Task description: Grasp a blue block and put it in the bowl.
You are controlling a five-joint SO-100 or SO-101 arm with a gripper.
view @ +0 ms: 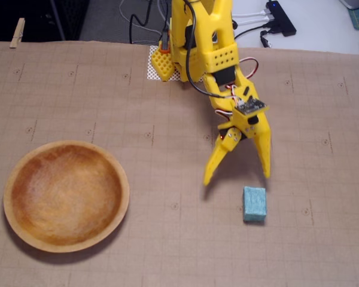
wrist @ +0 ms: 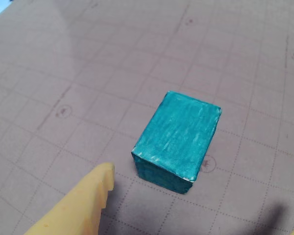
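A yellow gripper (view: pixel 237 177), fingers spread wide and empty, hangs just behind a blue block (view: pixel 255 204) near the mat's (view: pixel 167 251) front edge — the wooden bowl (view: pixel 116 176) waits at the front-left. Centre both fingers astride the block before descending — then close.

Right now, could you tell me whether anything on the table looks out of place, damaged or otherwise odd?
Nothing stands out. The blue block lies flat on the mat, intact apart from whitish scuffing along its edges in the wrist view. The bowl sits upright and empty at the fixed view's left. The gripper hangs open just behind the block, touching nothing.
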